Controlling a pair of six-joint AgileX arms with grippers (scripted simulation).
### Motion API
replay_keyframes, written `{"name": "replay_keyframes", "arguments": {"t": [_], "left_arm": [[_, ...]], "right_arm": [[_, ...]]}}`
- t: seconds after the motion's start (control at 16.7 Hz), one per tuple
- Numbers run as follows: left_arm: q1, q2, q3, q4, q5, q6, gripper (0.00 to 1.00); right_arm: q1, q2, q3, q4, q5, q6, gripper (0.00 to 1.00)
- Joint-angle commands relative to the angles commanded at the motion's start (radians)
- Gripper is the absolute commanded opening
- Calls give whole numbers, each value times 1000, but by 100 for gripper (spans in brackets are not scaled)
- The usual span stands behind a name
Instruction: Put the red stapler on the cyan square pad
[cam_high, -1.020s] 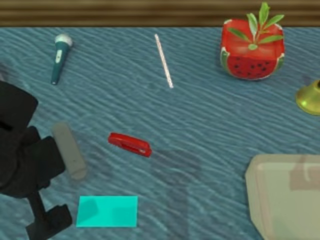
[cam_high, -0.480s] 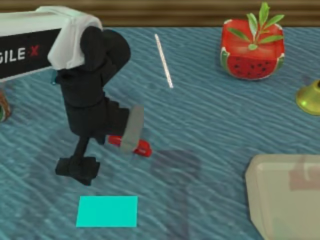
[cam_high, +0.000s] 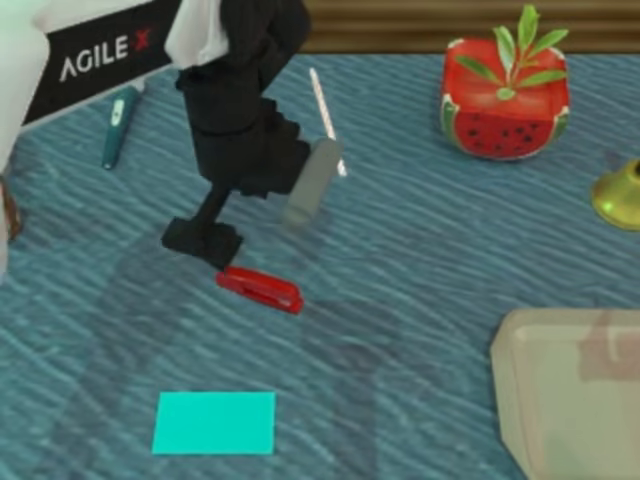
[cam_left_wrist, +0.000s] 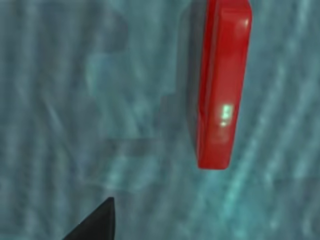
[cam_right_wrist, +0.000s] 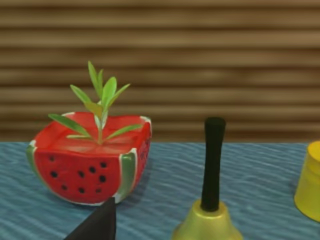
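Note:
The red stapler (cam_high: 260, 289) lies flat on the blue cloth, left of centre, and fills the left wrist view as a long glossy red bar (cam_left_wrist: 222, 85). My left gripper (cam_high: 203, 240) hangs just beyond the stapler's left end, open and empty. Only one dark fingertip (cam_left_wrist: 100, 222) of it shows, off to the stapler's side. The cyan square pad (cam_high: 214, 422) lies bare near the front edge, below the stapler. My right arm is out of the top view; one fingertip (cam_right_wrist: 100, 225) of its open gripper shows, facing the far right corner.
A watermelon-patterned block with green leaves (cam_high: 505, 100) stands at the back right, with a brass bell (cam_high: 620, 195) by the right edge. A beige tray (cam_high: 570, 400) fills the front right. A teal microphone (cam_high: 115, 125) and a white stick (cam_high: 325, 110) lie at the back.
My left arm has swung from the table's front left up and across, bringing its gripper over the stapler's left end. The stapler and the pad have not moved.

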Motion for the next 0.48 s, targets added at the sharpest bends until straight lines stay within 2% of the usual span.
{"name": "replay_keyframes", "arguments": {"t": [0.48], "left_arm": [[1, 15, -27, 43, -1, 3, 100]], "right_arm": [[0, 0, 0, 0, 0, 0, 100]]}}
